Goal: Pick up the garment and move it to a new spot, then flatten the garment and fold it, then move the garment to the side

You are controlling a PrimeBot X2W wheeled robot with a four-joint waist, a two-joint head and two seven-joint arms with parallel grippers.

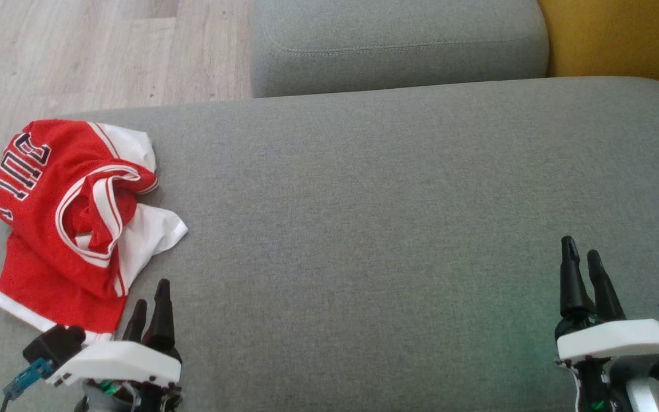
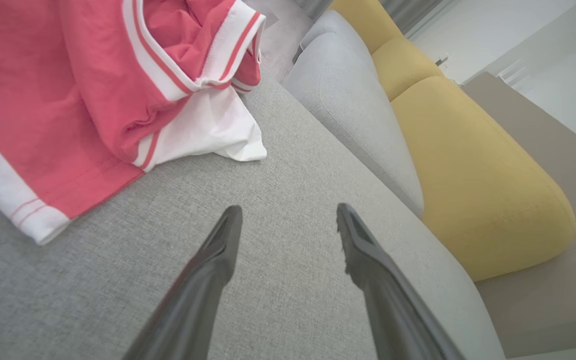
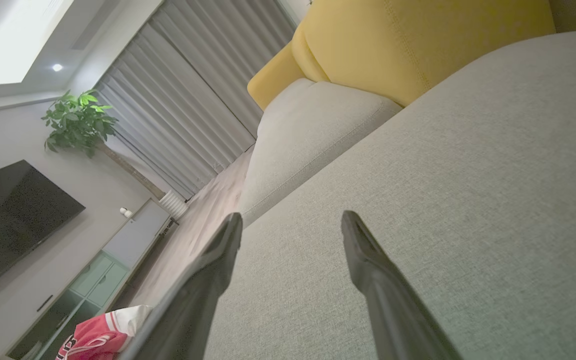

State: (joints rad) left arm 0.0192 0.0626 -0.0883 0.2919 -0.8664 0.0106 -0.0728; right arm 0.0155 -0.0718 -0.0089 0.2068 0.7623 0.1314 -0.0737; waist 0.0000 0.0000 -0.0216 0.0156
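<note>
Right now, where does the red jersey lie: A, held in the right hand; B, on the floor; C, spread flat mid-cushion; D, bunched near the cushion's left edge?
D: the red jersey lies crumpled at the grey cushion's left edge, just ahead of the left hand.

- Soft, even daylight covers the grey sofa seat (image 1: 364, 229); shadows on it are faint.
- Head view: slightly grainy, with a faint green cast on the seat's lower right.
- Right wrist view: far above the seat a ceiling lamp (image 3: 57, 67) glows beside a blown-out white panel (image 3: 8, 40).
- Both wrist views bend lines toward their edges.
- Left wrist view washes the jersey (image 2: 43, 75) to pink.
</note>
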